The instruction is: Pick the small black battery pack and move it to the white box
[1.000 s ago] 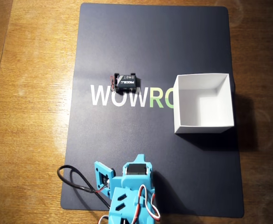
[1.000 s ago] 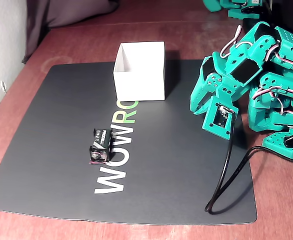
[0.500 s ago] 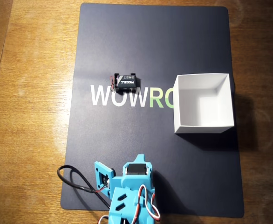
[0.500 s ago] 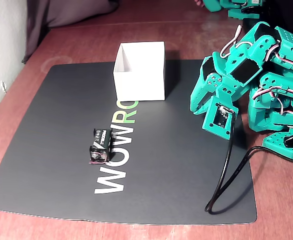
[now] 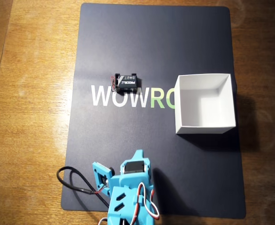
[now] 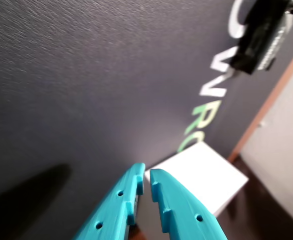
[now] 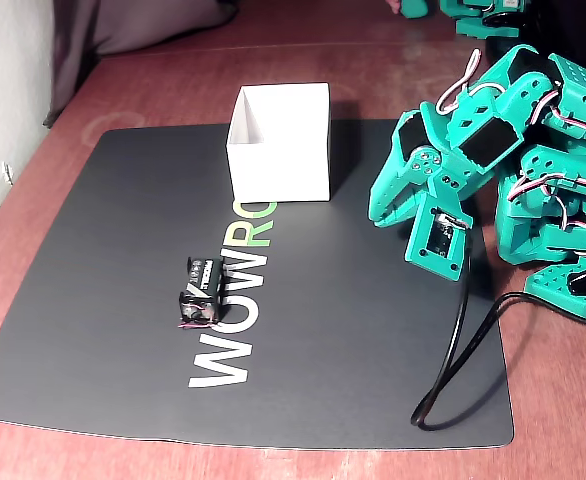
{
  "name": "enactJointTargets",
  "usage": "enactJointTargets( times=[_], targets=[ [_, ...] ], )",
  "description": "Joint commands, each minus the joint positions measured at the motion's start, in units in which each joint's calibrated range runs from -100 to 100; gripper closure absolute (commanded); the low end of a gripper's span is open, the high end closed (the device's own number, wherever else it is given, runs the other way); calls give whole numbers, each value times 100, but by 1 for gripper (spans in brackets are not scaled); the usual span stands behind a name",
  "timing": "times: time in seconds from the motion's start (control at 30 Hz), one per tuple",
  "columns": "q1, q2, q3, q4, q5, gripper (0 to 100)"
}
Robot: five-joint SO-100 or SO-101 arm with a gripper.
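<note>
Battery pack [image 5: 127, 82] lying on the mat [image 5: 156, 37] above the white lettering, well apart from box [image 5: 205, 103]; only in wrist view, fingers [image 6: 129, 192] seen nearly together, holding nothing.

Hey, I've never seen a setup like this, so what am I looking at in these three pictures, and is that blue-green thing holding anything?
The blue-green thing is a small robot arm with a two-finger gripper. One picture looks straight down from above, one comes from a camera standing beside the table, and one rides on the arm's wrist, so the two fingers poke into it from the bottom. On the wooden table lies a dark mat with printed letters. On the mat sit a small black battery pack and an open white box, well apart. The gripper holds nothing; its fingers are nearly together, far from the pack.
</note>
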Motion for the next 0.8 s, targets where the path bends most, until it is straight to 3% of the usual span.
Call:
enactJointTargets(
  times=[0.0, 0.17, 0.37, 0.77],
  targets=[
    [-56, 521, -261, -462, 168, 99],
    [-127, 2467, -1377, -970, 179, 99],
    [-783, 4861, -3853, -891, 179, 99],
    [-1171, 8842, -9386, 1852, -381, 75]
  ],
)
